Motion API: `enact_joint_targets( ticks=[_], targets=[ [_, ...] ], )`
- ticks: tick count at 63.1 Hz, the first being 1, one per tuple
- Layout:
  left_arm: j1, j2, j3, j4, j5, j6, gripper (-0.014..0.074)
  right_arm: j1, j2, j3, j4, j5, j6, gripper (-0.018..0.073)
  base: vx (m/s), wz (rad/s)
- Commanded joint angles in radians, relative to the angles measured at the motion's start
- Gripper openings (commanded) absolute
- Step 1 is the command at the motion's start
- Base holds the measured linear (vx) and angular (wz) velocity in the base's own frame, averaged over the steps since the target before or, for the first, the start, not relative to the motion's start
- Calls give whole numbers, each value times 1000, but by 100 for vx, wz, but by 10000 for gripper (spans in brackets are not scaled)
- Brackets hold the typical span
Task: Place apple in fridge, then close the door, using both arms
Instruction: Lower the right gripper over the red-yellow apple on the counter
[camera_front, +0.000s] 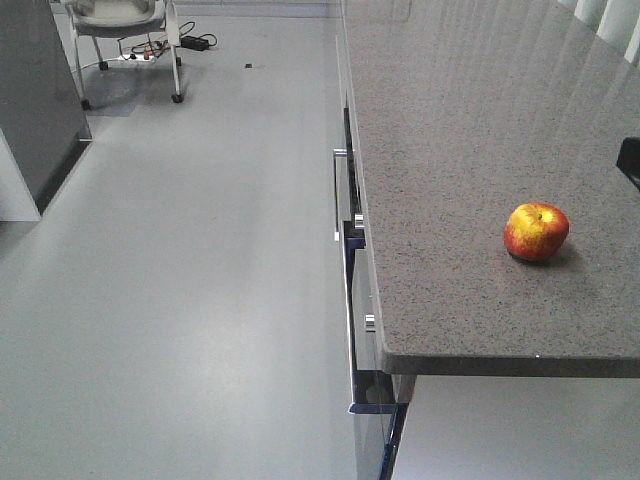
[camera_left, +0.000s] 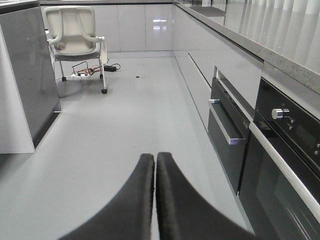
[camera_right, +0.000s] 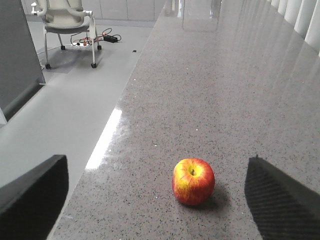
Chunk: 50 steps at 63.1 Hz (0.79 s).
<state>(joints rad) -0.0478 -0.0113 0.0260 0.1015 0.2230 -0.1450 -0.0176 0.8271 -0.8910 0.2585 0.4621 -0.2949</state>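
The apple (camera_front: 536, 231), red with yellow patches, sits upright on the grey speckled counter (camera_front: 450, 120) near its front edge. In the right wrist view the apple (camera_right: 193, 181) lies between the wide-open fingers of my right gripper (camera_right: 157, 162), nearer the right finger and touching neither. A black bit of that gripper (camera_front: 630, 160) shows at the front view's right edge. My left gripper (camera_left: 150, 157) is shut and empty, over the floor at about counter height. The dark grey side of the fridge (camera_front: 35, 100) stands at the far left, also in the left wrist view (camera_left: 27, 75). Its inside is hidden.
A white office chair (camera_left: 75, 35) with cables (camera_left: 95, 70) under it stands at the far end of the aisle. Ovens and drawers with metal handles (camera_left: 225, 132) line the counter front. The grey floor (camera_front: 200, 280) runs between the fridge and the counter.
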Motion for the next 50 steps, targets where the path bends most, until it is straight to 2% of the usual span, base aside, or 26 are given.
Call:
enact_joint_targets(
  ticks=[1,12,20,30,50],
  targets=[
    [1,-15,21,-8,-81,-11,-6,-2,26,-59,-5,-42,18,704,0,0],
    [1,-15,21,-8,-81,-11,-6,-6,176,-195,-23,70,87,687,0,0],
    [1,-15,21,-8,-81,-11,-6,-49,328,-323,-26,145,118,679,0,0],
    [1,-15,21,-8,-81,-11,-6,-99,505,-465,-9,239,106,661,0,0],
    [1,-15,21,-8,-81,-11,-6,-98,789,-622,19,271,61,646,0,0]
  ],
)
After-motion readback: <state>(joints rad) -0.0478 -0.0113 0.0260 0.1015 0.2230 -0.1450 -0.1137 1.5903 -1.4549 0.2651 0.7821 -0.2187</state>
